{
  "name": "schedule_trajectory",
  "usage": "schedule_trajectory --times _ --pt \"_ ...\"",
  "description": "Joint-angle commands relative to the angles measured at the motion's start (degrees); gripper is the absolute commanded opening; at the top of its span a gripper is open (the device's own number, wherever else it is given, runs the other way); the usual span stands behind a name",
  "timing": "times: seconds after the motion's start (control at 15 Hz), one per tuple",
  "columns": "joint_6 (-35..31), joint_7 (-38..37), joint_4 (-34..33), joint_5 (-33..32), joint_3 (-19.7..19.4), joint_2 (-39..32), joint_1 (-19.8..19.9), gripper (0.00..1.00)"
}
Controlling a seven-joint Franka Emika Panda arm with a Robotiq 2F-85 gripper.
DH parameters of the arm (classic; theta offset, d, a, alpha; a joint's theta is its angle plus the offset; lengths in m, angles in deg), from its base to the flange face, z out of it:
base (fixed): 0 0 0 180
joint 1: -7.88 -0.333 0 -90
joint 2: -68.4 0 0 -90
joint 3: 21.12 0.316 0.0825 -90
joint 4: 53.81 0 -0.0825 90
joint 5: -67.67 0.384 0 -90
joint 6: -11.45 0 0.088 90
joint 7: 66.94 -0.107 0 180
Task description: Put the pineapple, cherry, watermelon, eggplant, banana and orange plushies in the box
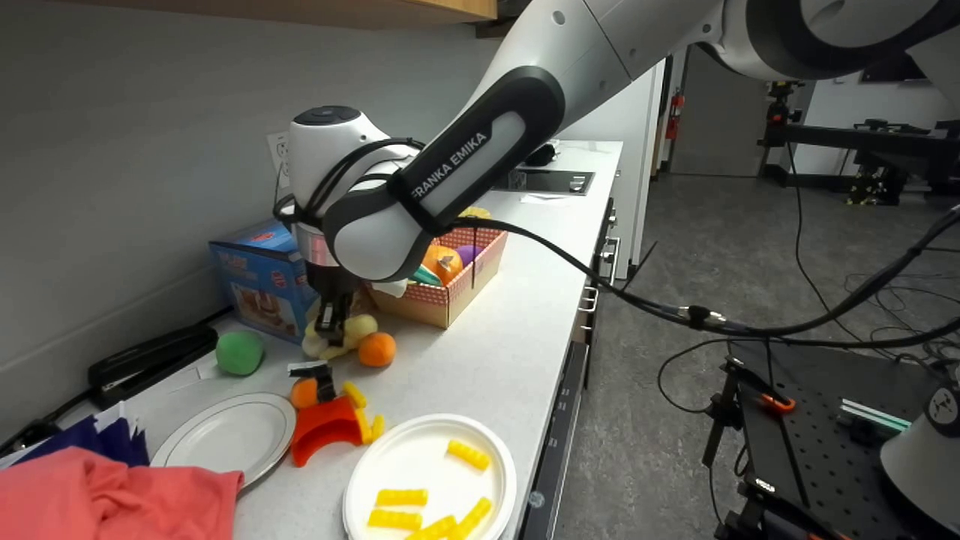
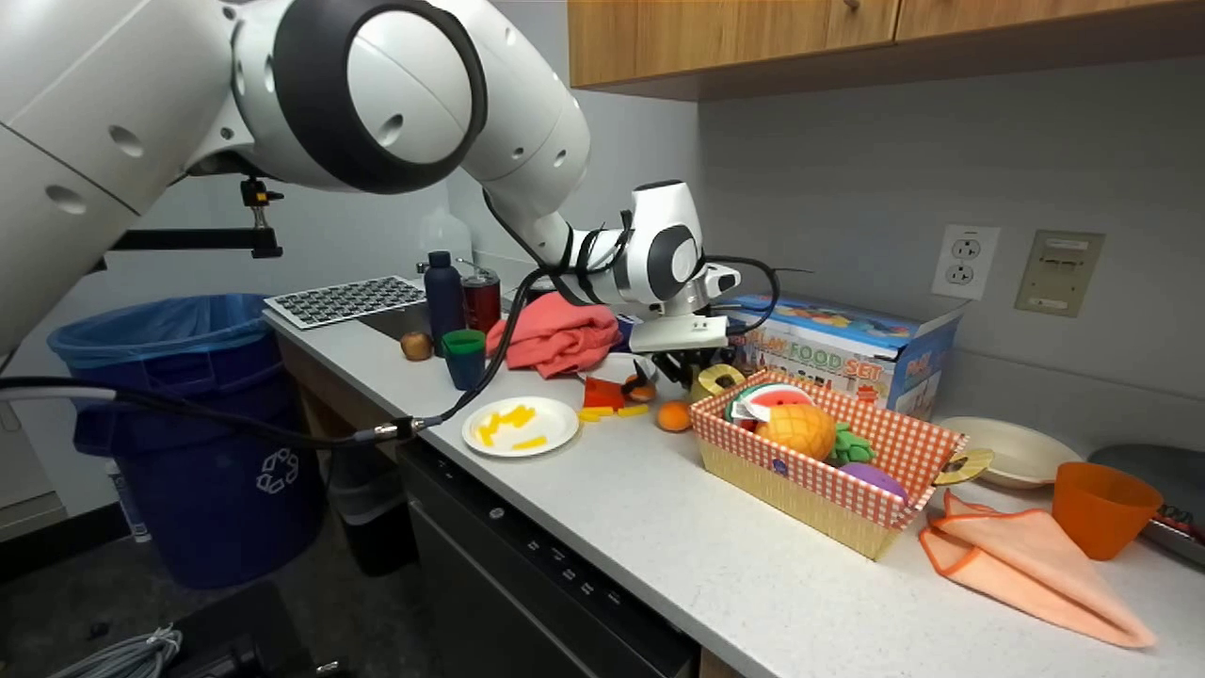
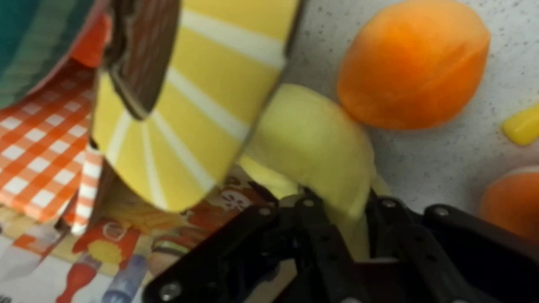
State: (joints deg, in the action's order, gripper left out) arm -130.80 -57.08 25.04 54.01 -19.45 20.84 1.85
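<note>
Presently the claw [image 3: 343,202] points down near one end of the box [image 2: 800,502], its black, hard-edged fingers [image 3: 396,227] closing on the banana [image 3: 316,143].

Banana: soft plush, pale yellow, curved, the cloth bulging above the pinch. Position: outside the box, partly hidden in the wrist view by the box's handle [image 3: 210,84], a flat, round-edged card piece printed with white stripes on yellow. Contact between banana and surface [image 2: 753,574]: cannot tell.

Orange [image 3: 412,63]: rounded plush, matt, creased along one side. It rests on the pale, speckled surface just beside the banana, outside the box.

Box: rectangular, open-topped; tan, ribbed-looking wall below a band of red-and-white gingham. Contents in an exterior view: the watermelon [image 2: 778,395], with red face, green rim and white tag, at the end nearer the claw; the pineapple [image 2: 798,431], a plump yellow-orange oval with leafy green crown, next to it; the eggplant [image 2: 875,478], a smooth purple lump, toward the opposite end.

Elsewhere on the surface: a green ball [image 1: 240,352], matt; a red piece [image 1: 322,424] with a concave edge; a round white plate [image 1: 409,457] bearing crinkled yellow sticks [image 1: 401,498]; a blue printed carton [image 1: 266,281], flat-sided, near the wall.
</note>
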Motion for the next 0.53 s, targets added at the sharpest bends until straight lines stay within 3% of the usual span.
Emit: schedule_trajectory --times 0.0,0.47 --pt "-0.43 0.26 2.86 -1.32 -0.88 4.54 -1.03 0.00" --pt "-3.93 -1.47 12.00 -1.82 -1.92 15.33 -0.18 0.03"
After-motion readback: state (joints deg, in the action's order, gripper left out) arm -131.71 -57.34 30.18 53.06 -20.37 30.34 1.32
